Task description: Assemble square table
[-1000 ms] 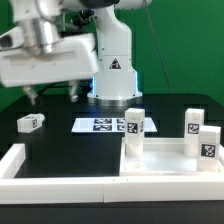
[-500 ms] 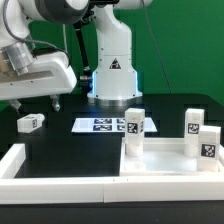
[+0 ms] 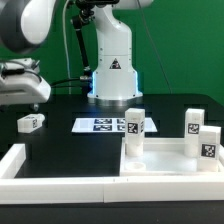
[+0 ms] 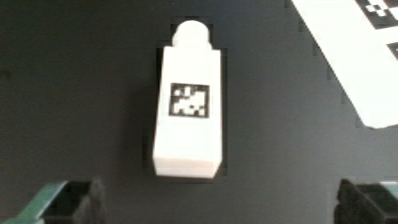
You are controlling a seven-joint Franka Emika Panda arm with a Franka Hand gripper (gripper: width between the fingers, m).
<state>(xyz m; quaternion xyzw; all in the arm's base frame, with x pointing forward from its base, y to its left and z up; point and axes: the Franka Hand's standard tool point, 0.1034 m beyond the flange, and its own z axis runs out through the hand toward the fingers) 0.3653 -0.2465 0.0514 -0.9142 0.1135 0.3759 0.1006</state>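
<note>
Gripper (image 4: 210,196) points down at a slant over a lone leg (image 3: 30,122) lying flat near the table's (image 3: 60,140) edge at the exterior view's left — jaws spread wide, holding nothing. Tabletop (image 3: 165,160) sits by the opposite edge with three legs upright.

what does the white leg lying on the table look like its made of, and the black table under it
The white block leg with a black-and-white tag looks like moulded plastic: uniform matte white, rounded edges, a narrow peg at one end. The tag seems a printed sticker, though that is a guess. The black table surface looks dull and non-reflective, with no shine or grain visible; it could be a mat or painted board, and the pictures cannot settle which.
</note>
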